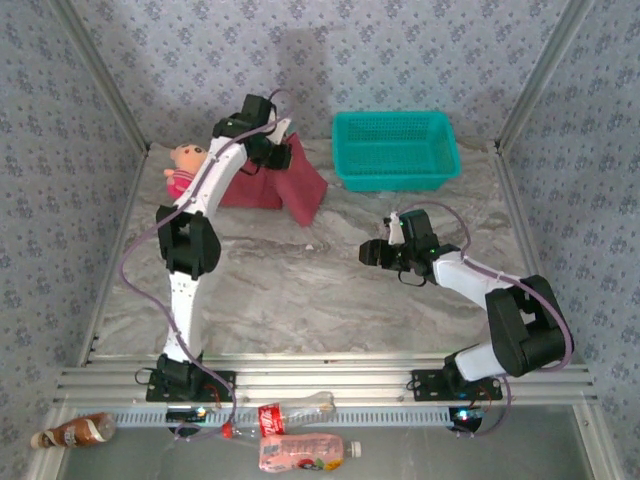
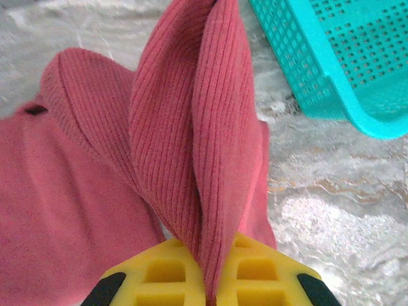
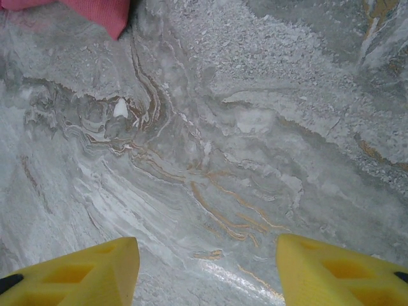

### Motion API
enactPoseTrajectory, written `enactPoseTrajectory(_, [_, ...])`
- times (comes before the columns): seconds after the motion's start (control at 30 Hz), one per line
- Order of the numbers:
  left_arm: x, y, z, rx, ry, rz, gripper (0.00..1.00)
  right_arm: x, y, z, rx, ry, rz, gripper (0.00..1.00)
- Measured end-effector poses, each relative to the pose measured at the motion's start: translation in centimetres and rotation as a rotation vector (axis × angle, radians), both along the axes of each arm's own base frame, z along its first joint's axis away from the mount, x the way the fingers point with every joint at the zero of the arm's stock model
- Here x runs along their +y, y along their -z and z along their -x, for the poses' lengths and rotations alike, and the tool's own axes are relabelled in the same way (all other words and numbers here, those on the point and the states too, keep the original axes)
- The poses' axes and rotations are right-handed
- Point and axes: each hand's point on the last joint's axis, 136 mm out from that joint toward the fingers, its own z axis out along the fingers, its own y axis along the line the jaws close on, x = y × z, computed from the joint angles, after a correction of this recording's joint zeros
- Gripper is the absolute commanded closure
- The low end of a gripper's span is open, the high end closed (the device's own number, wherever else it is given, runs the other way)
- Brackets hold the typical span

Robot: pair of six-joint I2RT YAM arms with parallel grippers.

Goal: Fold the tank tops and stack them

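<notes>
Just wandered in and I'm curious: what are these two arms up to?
The left gripper is shut on a fold of a dark red ribbed cloth tank top, holding it up off the grey marbled table beside the teal plastic mesh basket. The right gripper hangs open over bare table, holding nothing.

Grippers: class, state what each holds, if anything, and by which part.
The left gripper pinches a tank top by a bunched fold of cloth; which edge cannot be told. The right gripper is open above the table, holding nothing.
</notes>
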Motion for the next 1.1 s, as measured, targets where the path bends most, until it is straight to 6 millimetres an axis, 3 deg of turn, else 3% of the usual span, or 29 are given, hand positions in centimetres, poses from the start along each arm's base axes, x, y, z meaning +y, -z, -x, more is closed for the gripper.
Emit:
enactPoseTrajectory(0.37, [5.8, -2.1, -2.5, -0.071, -0.093, -0.075, 1.0, 0.2, 0.3, -0.4, 0.004, 0.003, -0.007, 0.39])
enactPoseTrajectory(0.63, [10.2, -1.3, -3.3, -0.061, -0.149, -0.148, 1.0, 0.5, 0.7, -0.4, 0.011, 0.001, -0.01, 0.39])
enactPoseTrajectory(0.73, [11.3, 0.5, -3.4, -0.028, -0.164, -0.15, 0.97, 0.7, 1.0, -0.3, 0.016, -0.006, -0.008, 0.39])
enactPoseTrajectory(0.93, [14.3, 6.8, -3.3, 0.093, -0.229, -0.161, 0.91, 0.8, 1.0, -0.3, 0.016, -0.01, -0.008, 0.4])
enactPoseTrajectory(1.1, [16.6, 11.0, -3.2, 0.18, -0.283, -0.136, 0.76, 0.9, 1.0, -0.3, 0.015, -0.011, -0.009, 0.4])
